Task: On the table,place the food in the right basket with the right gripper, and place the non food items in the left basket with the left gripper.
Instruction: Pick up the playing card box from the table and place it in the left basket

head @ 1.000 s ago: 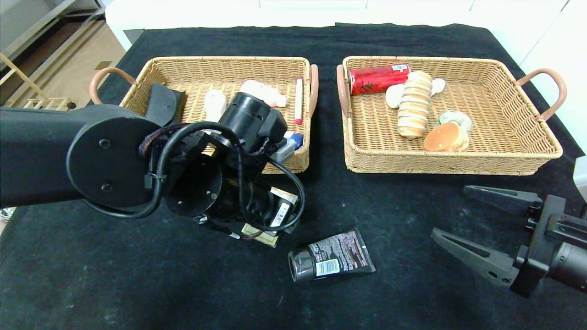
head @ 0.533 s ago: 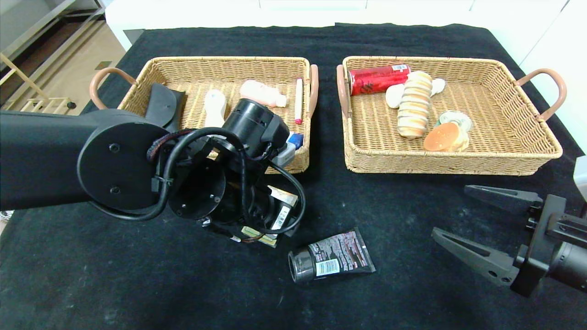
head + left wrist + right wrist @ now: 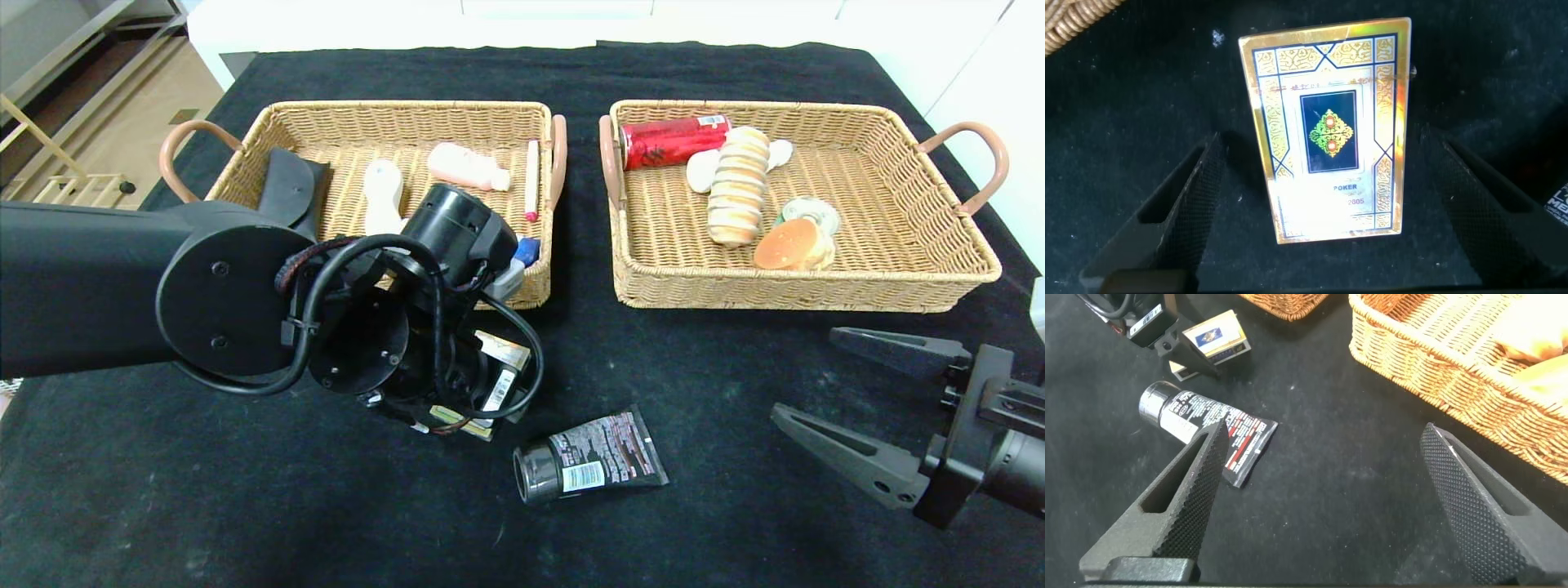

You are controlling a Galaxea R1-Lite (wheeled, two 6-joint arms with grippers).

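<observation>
A gold-edged poker card box lies flat on the black cloth, a short way in front of the left basket. My left gripper hangs open over it, one finger on each side, touching neither edge. In the head view my left arm covers most of the box. A black tube lies just right of the box, cap to the left. My right gripper hovers open and empty over bare cloth at the front right, in front of the right basket. The tube sits beyond one of its fingers.
The left basket holds a black case, a white bottle, a pink bottle, a pen and a blue-and-white item. The right basket holds a red can, a layered roll and a bun.
My left arm has come down a little nearer the card box. The right gripper has moved only slightly. Nothing was grasped or released.
</observation>
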